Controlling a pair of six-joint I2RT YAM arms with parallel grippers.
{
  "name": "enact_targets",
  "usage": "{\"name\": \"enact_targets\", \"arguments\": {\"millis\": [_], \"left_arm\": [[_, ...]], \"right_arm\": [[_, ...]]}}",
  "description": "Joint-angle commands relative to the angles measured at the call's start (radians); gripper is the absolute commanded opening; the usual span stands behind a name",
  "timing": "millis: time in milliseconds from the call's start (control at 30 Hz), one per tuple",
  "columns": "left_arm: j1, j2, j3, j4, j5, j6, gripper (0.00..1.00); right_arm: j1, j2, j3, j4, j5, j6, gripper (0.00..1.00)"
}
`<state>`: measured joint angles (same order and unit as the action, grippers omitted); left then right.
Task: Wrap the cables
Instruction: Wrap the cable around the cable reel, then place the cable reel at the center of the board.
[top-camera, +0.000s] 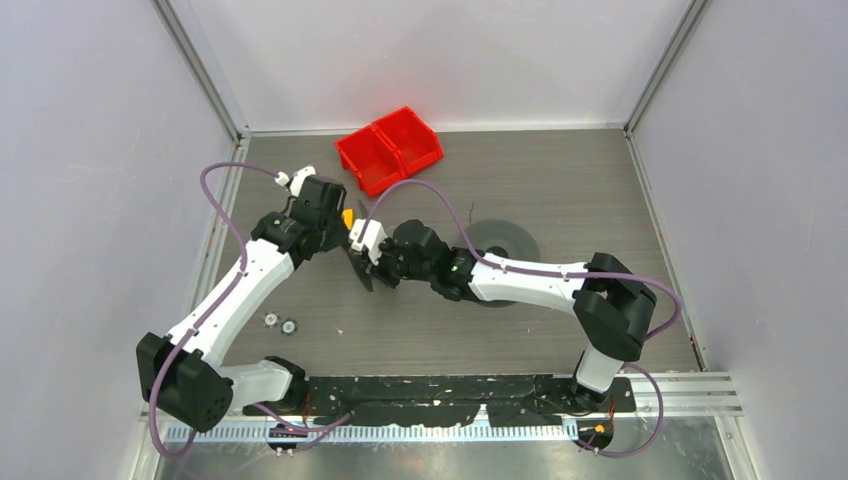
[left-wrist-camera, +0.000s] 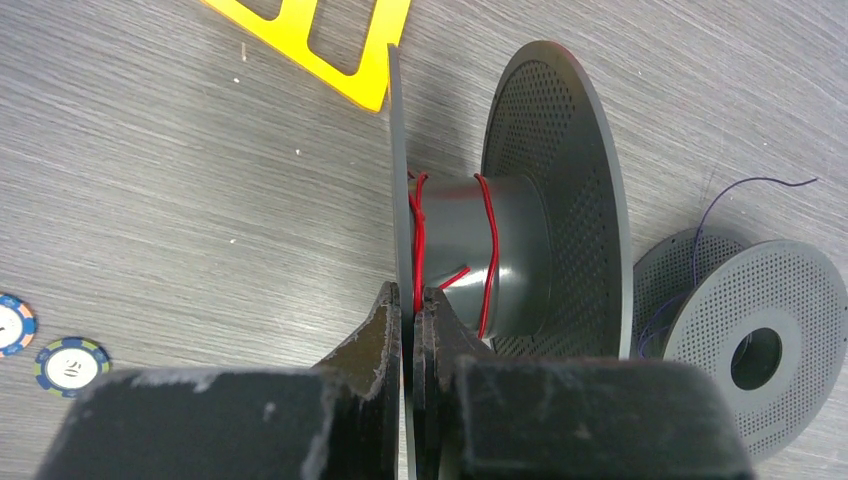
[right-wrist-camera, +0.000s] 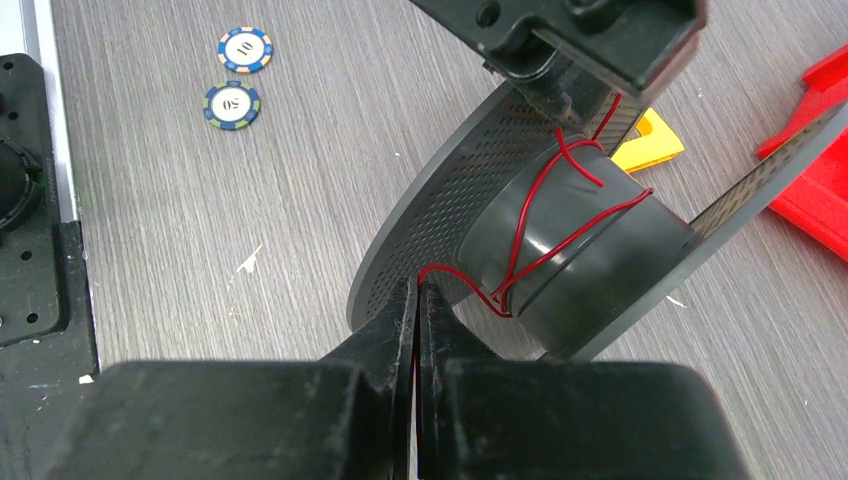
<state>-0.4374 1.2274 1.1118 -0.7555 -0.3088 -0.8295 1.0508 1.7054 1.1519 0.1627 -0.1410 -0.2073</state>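
A dark grey disc spool (left-wrist-camera: 520, 250) stands on edge at mid-table, also in the top view (top-camera: 361, 268) and the right wrist view (right-wrist-camera: 600, 270). Thin red cable (left-wrist-camera: 490, 240) is looped loosely a few turns round its core. My left gripper (left-wrist-camera: 410, 300) is shut on the spool's thin left flange, and shows in the top view (top-camera: 345, 238). My right gripper (right-wrist-camera: 417, 290) is shut on the free end of the red cable (right-wrist-camera: 540, 200), which runs from its fingertips to the core. In the top view the right gripper (top-camera: 386, 262) is right beside the spool.
A second grey spool (left-wrist-camera: 760, 340) with thin purple wire lies flat to the right (top-camera: 505, 240). A yellow plastic piece (left-wrist-camera: 320, 40) lies just behind the held spool. Red bins (top-camera: 388, 148) stand at the back. Two poker chips (top-camera: 279, 323) lie front left.
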Motion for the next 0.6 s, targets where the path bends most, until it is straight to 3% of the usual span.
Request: {"name": "enact_targets", "arguments": {"millis": [0,167,367,567], "left_arm": [[-0.001,-0.018,0.005,0.009,0.056,0.011,0.04],[-0.001,-0.023,-0.017,-0.002,0.058,-0.043,0.0],[0.011,-0.199,-0.35,0.449,0.148,-0.257,0.0],[0.014,-0.217,-0.452,0.662,0.128,-0.391,0.0]], "right_arm": [[0.0,-0.05,-0.005,0.021,0.019,0.014,0.06],[0.004,-0.045,-0.029,0.025,0.054,0.024,0.06],[0.006,-0.065,-0.091,0.092,0.127,0.031,0.06],[0.006,-0.069,-0.189,0.195,0.245,0.025,0.06]]}}
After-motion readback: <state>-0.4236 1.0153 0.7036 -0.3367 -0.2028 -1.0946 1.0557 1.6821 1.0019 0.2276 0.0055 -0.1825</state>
